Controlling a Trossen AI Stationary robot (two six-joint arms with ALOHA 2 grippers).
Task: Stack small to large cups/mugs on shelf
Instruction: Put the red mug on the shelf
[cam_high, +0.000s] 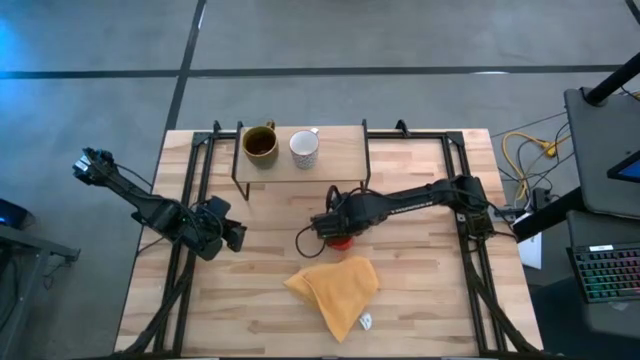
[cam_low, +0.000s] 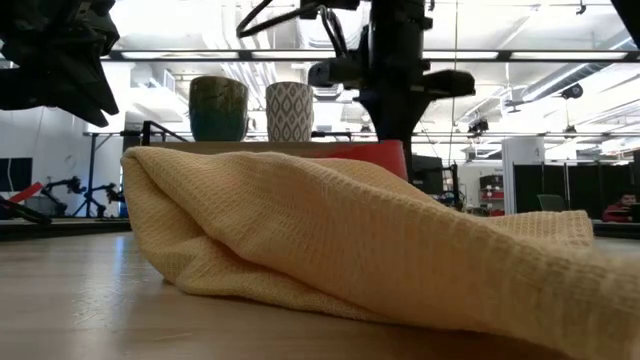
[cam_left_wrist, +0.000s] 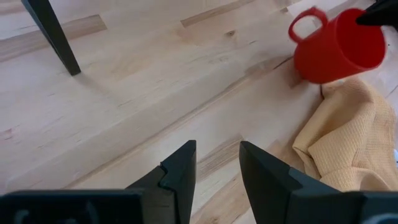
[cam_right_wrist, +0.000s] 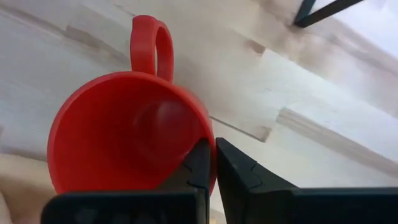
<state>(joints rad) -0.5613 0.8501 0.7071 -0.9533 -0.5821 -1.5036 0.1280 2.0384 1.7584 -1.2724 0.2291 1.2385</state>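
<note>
The olive-brown mug (cam_high: 258, 143) and the white mug (cam_high: 304, 148) stand upright side by side on the light-wood shelf (cam_high: 340, 150) at the table's far side; both also show in the low view (cam_low: 218, 108) (cam_low: 289, 110). The red mug (cam_high: 341, 238) is at mid-table, in front of the shelf and just beyond the yellow cloth (cam_high: 335, 285). My right gripper (cam_right_wrist: 213, 165) is shut on it. My left gripper (cam_left_wrist: 217, 155) is open and empty above the table's left part (cam_high: 225, 235). My right gripper pinches the red mug's rim (cam_right_wrist: 210, 155), about a quarter turn round from the handle (cam_right_wrist: 149, 46). One finger (cam_right_wrist: 198, 171) is inside the mug and the other (cam_right_wrist: 245, 177) outside. The fingers point down from above. The mug is upright; the cloth hides its base, so I cannot tell whether it is lifted.
The yellow cloth lies crumpled near the table's front, close to the red mug (cam_left_wrist: 336, 43), and fills the low view (cam_low: 350, 240). The shelf's black legs (cam_high: 240, 185) stand on the table. Bare shelf board lies to the right of the white mug.
</note>
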